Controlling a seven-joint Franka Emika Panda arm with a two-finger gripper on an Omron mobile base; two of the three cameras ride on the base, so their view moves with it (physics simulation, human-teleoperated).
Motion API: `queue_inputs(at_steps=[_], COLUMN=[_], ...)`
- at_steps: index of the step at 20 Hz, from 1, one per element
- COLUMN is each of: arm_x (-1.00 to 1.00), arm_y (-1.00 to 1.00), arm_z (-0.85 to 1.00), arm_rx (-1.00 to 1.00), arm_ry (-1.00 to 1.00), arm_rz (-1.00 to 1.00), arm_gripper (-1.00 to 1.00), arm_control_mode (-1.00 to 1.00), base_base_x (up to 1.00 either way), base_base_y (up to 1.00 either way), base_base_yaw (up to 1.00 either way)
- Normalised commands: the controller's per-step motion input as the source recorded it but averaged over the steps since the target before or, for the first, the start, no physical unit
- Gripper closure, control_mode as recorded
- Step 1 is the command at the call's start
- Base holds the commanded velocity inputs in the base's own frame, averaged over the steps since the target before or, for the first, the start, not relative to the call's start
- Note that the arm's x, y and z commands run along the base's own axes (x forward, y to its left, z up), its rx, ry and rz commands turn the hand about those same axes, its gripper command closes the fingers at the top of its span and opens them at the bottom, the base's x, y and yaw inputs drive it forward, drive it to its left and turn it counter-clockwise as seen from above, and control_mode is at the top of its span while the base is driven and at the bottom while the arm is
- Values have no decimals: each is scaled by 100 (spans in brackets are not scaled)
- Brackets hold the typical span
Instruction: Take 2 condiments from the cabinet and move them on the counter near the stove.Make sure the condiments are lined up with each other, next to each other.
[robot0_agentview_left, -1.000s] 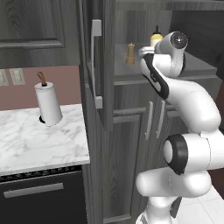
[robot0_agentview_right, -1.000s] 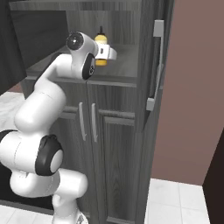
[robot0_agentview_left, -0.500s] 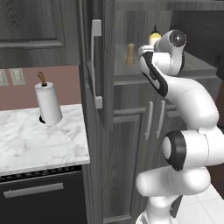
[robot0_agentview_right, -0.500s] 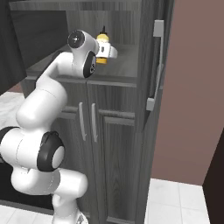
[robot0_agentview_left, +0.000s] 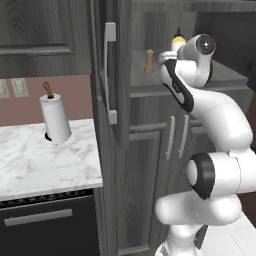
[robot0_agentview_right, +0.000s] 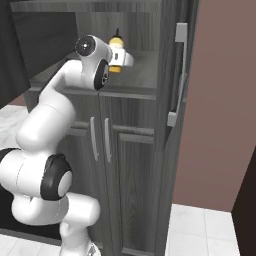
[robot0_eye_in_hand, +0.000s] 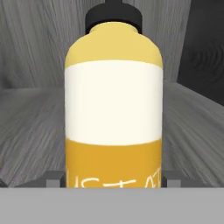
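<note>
The yellow squeeze bottle (robot0_eye_in_hand: 113, 100) with its dark nozzle stands upright in the shelf niche of the dark grey cabinet (robot0_agentview_left: 150, 165), very close in the hand view. My gripper (robot0_eye_in_hand: 113, 180) is closed on the bottle, a fingertip (robot0_eye_in_hand: 53, 179) showing low on each side of the bottle. In the right base view the hand reaches into the niche at the bottle (robot0_agentview_right: 116, 44). To the left of the bottle (robot0_agentview_left: 178, 40) stands the small brown pepper mill (robot0_agentview_left: 149, 61). The marble counter (robot0_agentview_left: 40, 160) lies left of the cabinet. The stove is out of view.
A white paper-towel roll (robot0_agentview_left: 55, 119) stands on the counter by the wall. The tall cabinet door (robot0_agentview_left: 112, 75) hangs open towards me, left of the arm; it appears as the door (robot0_agentview_right: 177, 75) on the right in the other base view. Double lower doors (robot0_agentview_right: 100, 140) are shut.
The hand has shifted a little in the niche, with the yellow bottle in its grip. The bottle has moved slightly with the hand; the pepper mill has not moved.
</note>
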Motion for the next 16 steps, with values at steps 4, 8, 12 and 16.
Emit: queue_inputs(at_steps=[4, 8, 12, 16], arm_x=[-88, -100, -100, -100], arm_y=[0, 0, 0, 0], arm_z=[0, 7, 13, 27], arm_rx=[0, 0, 0, 0], arm_ry=[-8, -5, -2, 0], arm_rz=[7, 6, 9, 10], arm_gripper=[100, 100, 100, 100], arm_control_mode=[-100, -100, -100, -100], base_base_x=[0, 0, 0, 0], base_base_y=[0, 0, 0, 0], base_base_yaw=[0, 0, 0, 0])
